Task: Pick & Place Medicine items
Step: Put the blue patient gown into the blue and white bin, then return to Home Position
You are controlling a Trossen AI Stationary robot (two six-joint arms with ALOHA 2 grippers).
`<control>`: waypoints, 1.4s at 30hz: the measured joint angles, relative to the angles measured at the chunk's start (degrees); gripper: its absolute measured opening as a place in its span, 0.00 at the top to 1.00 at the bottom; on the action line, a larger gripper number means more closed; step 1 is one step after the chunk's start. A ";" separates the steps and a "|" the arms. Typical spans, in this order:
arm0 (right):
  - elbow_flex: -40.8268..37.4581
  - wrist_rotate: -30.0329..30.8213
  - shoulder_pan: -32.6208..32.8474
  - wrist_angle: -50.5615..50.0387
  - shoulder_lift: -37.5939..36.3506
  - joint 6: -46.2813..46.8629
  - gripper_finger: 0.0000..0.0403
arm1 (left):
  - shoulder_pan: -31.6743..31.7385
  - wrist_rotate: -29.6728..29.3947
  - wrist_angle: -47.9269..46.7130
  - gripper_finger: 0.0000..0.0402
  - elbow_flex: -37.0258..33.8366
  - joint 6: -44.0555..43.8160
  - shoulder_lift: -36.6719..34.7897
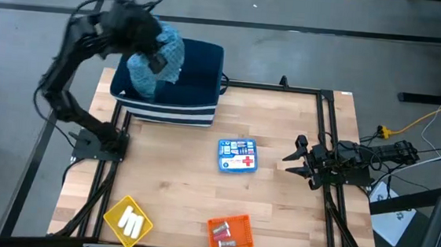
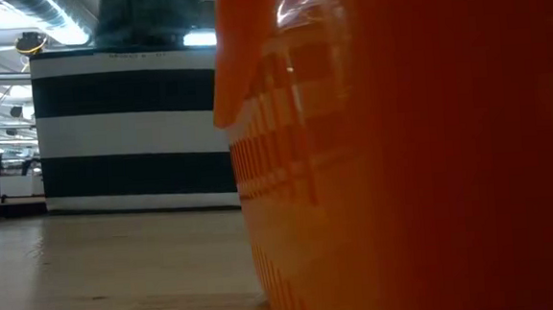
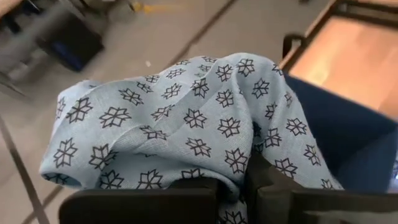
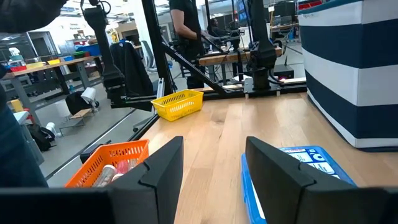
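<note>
Flat on the wooden table (image 1: 276, 215), near its middle, lies the medicine box (image 1: 238, 156): a blue-and-white rectangle with a red cross on its white lower half and small printed pictures above. White cylinders (image 1: 131, 223) sit in the yellow tray (image 1: 116, 208) at the front left, and more small pieces lie in the orange tray (image 1: 244, 240) just beside it. The left gripper (image 1: 156, 62) is clamped on a teal patterned cloth (image 1: 167, 56) over the navy striped bin (image 1: 203, 63). The right gripper (image 1: 295, 161) waits at the table's right edge, fingers spread, empty.
</note>
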 joint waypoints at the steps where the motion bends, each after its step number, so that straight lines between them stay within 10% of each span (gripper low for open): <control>1: 0.00 0.00 0.00 -0.01 0.00 0.02 0.56 | 1.57 1.52 0.01 0.98 0.00 0.76 1.24; 22: 0.00 0.00 0.00 -0.01 0.00 0.02 0.56 | 13.73 20.37 -0.13 0.90 -0.02 5.81 26.97; 42: 0.00 0.00 0.00 -0.01 0.00 0.02 0.56 | 11.54 33.48 0.77 0.51 -0.02 -2.18 25.92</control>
